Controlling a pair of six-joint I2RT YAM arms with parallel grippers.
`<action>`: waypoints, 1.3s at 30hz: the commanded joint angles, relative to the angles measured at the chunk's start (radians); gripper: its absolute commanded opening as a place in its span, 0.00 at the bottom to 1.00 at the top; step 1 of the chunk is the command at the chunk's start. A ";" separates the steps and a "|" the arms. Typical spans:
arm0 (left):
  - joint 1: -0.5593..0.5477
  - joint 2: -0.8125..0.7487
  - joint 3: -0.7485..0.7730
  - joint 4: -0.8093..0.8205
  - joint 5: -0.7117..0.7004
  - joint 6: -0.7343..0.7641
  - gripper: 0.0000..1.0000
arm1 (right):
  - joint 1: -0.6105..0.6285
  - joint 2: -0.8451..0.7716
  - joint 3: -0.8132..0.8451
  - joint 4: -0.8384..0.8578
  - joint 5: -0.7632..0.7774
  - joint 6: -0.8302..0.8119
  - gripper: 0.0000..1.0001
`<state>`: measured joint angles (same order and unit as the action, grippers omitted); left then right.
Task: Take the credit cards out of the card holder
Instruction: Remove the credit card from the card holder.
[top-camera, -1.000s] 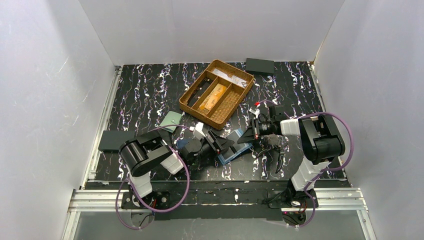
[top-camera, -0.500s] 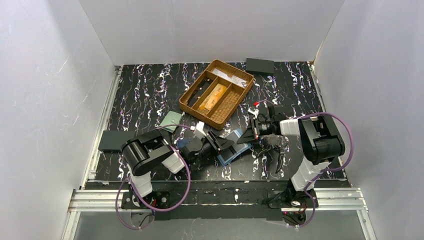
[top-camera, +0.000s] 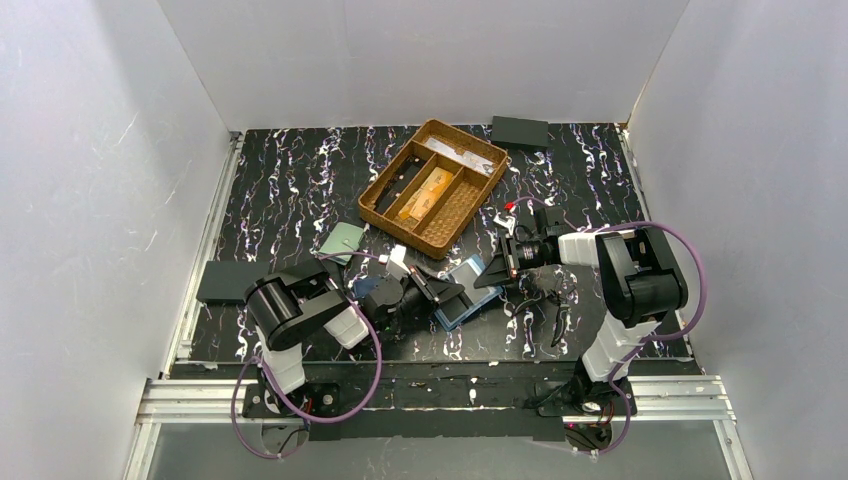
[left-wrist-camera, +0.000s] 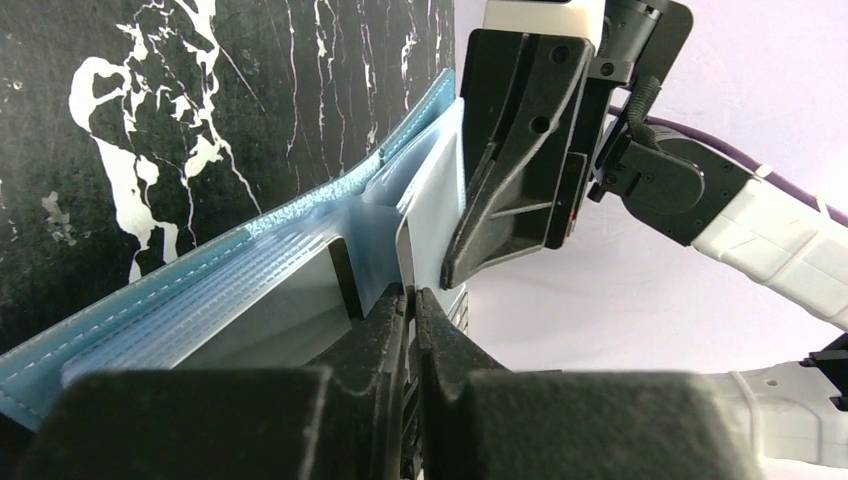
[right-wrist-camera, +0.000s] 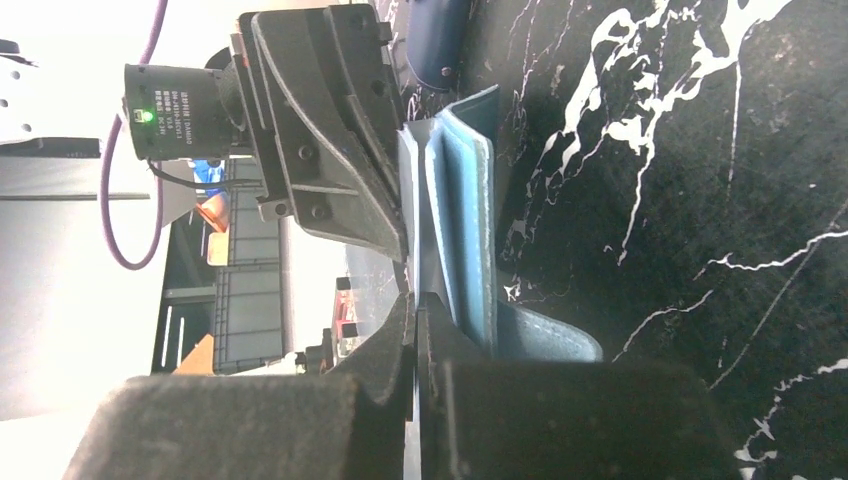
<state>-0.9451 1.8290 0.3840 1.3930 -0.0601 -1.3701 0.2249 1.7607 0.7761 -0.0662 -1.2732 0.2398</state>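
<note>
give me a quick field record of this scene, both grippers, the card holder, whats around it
left gripper: shut, pinching a thin inner pocket panel of the card holder
right gripper: shut on a thin edge of the card holder, facing the left gripper
card holder: light blue, spread open between the two grippers
credit cards: none seen poking out of the card holder
basket: wicker, divided, behind the card holder; orange-gold flat item in a middle compartment
pale green wallet: left of the basket
navy wallet: beside the left gripper
</note>
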 joint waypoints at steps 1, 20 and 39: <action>0.007 -0.009 -0.013 0.024 -0.013 0.022 0.00 | 0.005 0.004 0.023 -0.037 -0.017 -0.022 0.06; 0.031 0.077 0.010 0.040 0.114 0.017 0.00 | -0.020 0.032 0.035 -0.079 0.028 -0.074 0.12; 0.058 0.124 0.030 0.044 0.193 0.007 0.23 | -0.027 0.101 0.070 -0.189 0.055 -0.163 0.09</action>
<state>-0.8928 1.9430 0.3931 1.4281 0.1135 -1.3735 0.2028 1.8416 0.8062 -0.2111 -1.1965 0.1139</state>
